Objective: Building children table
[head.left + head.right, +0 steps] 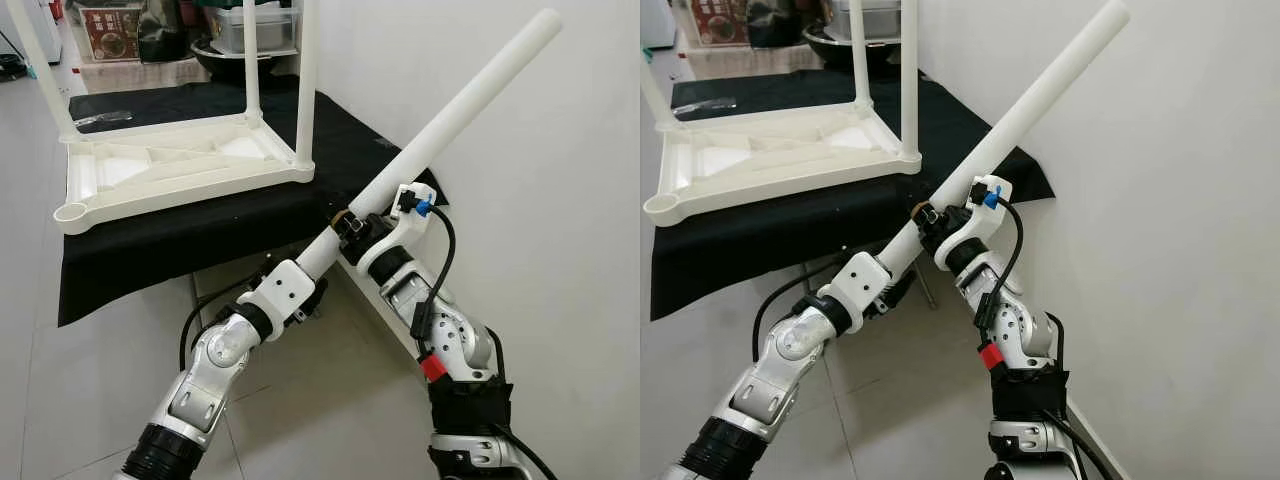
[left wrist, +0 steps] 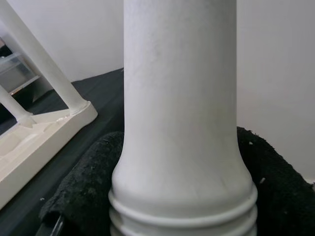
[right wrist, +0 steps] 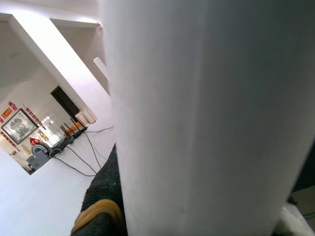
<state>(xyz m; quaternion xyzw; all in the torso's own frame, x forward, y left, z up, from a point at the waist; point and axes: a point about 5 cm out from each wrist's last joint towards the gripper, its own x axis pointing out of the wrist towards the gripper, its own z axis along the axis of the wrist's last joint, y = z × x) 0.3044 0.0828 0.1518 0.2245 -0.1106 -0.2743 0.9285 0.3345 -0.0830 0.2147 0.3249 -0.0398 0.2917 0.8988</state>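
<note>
A white children's table (image 1: 150, 180) lies upside down on a black cloth (image 1: 180, 240), with three legs (image 1: 307, 80) standing up from its corners. The near left corner has an open round socket (image 1: 70, 213). A loose white leg (image 1: 450, 120) slants up to the right beside the cloth's right corner. My left gripper (image 1: 318, 258) is shut on its lower end, where the ribbed end (image 2: 182, 216) shows in the left wrist view. My right gripper (image 1: 347, 222) is shut on the leg just above it. The leg's shaft (image 3: 197, 123) shows close up in the right wrist view.
A white wall (image 1: 560, 250) runs close along the right. Behind the cloth-covered stand are a box (image 1: 105, 35), a dark bowl (image 1: 230, 55) and a clear container (image 1: 250, 25). Pale tiled floor (image 1: 100, 380) lies in front and to the left.
</note>
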